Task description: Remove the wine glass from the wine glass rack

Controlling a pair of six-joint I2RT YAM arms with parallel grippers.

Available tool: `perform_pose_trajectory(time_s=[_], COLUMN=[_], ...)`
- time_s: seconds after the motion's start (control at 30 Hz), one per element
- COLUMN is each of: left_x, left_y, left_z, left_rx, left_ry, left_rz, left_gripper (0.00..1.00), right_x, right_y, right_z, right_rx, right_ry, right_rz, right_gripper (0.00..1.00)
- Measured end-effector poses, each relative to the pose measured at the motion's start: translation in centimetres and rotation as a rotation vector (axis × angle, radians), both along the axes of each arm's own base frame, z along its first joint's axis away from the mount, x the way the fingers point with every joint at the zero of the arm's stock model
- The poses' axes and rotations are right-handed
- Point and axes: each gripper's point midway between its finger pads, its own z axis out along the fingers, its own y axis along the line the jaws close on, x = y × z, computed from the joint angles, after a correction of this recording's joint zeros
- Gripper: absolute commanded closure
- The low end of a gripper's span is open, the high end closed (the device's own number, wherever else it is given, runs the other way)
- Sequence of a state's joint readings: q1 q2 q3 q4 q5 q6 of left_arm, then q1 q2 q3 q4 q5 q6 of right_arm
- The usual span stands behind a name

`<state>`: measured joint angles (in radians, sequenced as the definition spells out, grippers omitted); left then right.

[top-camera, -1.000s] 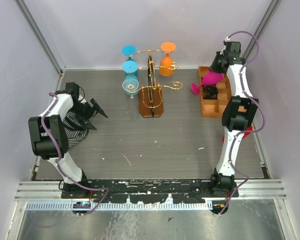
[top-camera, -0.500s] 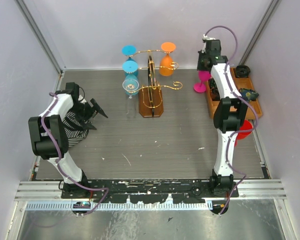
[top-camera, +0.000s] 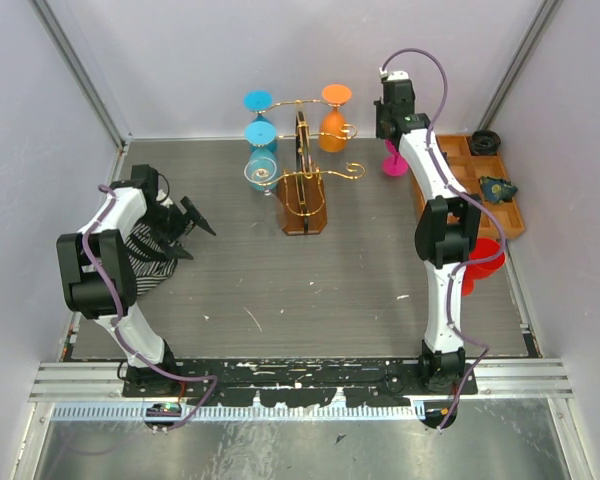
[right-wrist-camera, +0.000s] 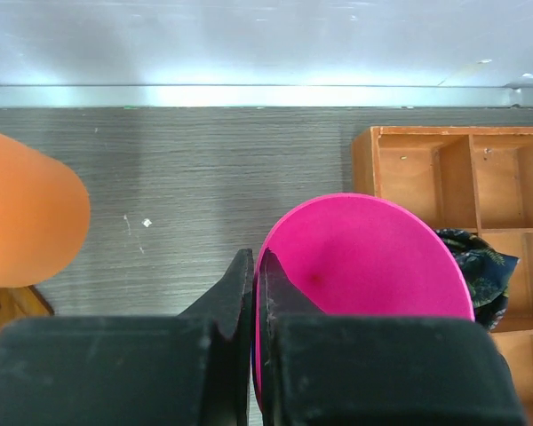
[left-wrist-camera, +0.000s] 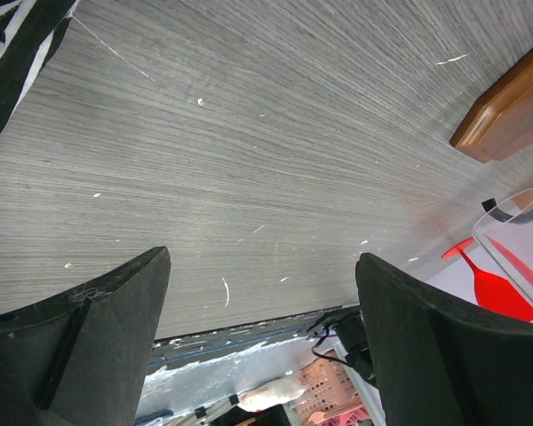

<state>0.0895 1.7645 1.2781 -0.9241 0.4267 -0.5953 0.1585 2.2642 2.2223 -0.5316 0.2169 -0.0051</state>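
Right wrist view puts the pink wine glass (right-wrist-camera: 364,266) in your right gripper (right-wrist-camera: 251,266), clamped on its edge. It sits apart from the wine glass rack (top-camera: 302,195), to its right. Your left gripper (left-wrist-camera: 262,257) hangs open over the counter (left-wrist-camera: 249,133).

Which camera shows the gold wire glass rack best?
Top external: the whole wine glass rack, wire arms and base alike. Left wrist catches only a corner of its wooden base; right wrist only a sliver of wood.

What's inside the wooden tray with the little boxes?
The tray holds a black round thing and a dark bluish lump. The right arm hides some compartments from above.
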Motion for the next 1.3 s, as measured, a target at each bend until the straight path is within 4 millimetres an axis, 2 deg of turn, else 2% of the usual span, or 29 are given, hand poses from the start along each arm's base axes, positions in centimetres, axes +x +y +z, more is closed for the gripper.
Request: perform_pose_trajectory(time_s=[0.23,0.3,0.4,0.47,0.63,0.73,0.97,1.07,1.13,1.2,1.3], left_x=[0.0,0.0,0.0,0.1,0.1,0.1,0.1,0.1,0.1,0.1,0.1], left_y=[0.1,0.1,0.1,0.2,0.2,0.2,0.2,0.2,0.2,0.2,0.1], left_z=[0.0,0.0,0.0,0.0,0.0,0.0,0.1,0.1,0.1,0.1,0.2], left_rx=[0.000,-0.001,-0.001,-0.001,-0.002,-0.002,-0.005,-0.005,-0.005,-0.006,-0.009], left_ry=[0.000,0.000,0.000,-0.001,-0.002,-0.003,-0.004,-0.004,-0.004,-0.004,-0.006], left_rz=[0.003,0.003,0.005,0.006,0.007,0.006,0.007,0.007,0.007,0.007,0.008], left_gripper=[0.08,0.08,0.08,0.08,0.07,0.08,0.08,0.08,0.08,0.08,0.08], right_x=[0.3,0.5,0.6,0.7,0.5,0.5,0.5,0.2,-0.1,-0.7,-1.7], right_y=[-0.6,-0.7,-0.7,-0.7,-0.6,-0.6,-0.6,-0.3,-0.2,0.0,0.3], right_z=[-0.1,-0.4,-1.1,-1.6,-2.6,-2.8,-2.7,-1.9,-0.4,1.8,6.3], right_rx=[-0.001,0.001,0.009,0.012,0.018,0.021,0.027,0.044,0.055,0.071,0.127], right_ry=[-0.011,-0.009,-0.002,0.003,0.021,0.024,0.022,0.014,-0.007,-0.044,-0.125], right_rz=[-0.025,-0.029,-0.035,-0.038,-0.044,-0.046,-0.048,-0.039,-0.034,-0.031,-0.029], right_gripper=[0.99,0.86,0.80,0.73,0.47,0.35,0.29,0.29,0.29,0.31,0.37])
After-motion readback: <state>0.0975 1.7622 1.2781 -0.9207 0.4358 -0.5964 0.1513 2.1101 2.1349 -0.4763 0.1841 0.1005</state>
